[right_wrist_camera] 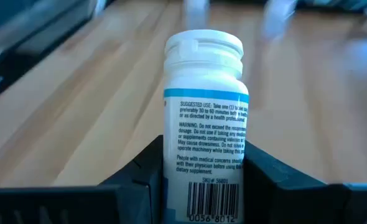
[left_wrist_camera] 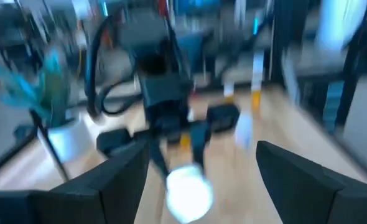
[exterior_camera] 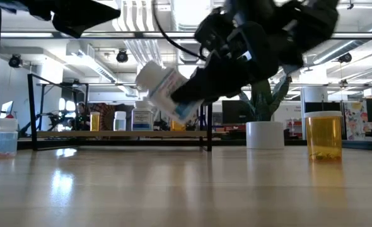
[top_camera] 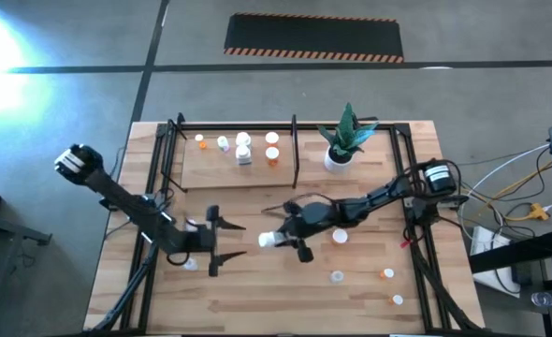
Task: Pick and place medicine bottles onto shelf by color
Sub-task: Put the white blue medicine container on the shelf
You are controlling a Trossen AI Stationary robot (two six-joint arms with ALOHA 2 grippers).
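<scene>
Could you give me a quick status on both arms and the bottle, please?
Right pincer shut on white bottle, lifted off table. Left pincer open, empty, facing it. Shelf unobstructed.

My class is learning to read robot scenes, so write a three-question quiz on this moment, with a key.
1. True or false: the right pincer holds a white medicine bottle clear of the table.
2. Which is open and empty? A) left pincer B) right pincer
3. Fill in: the potted plant stands on the ____.

Key: 1 true; 2 A; 3 table.
</scene>
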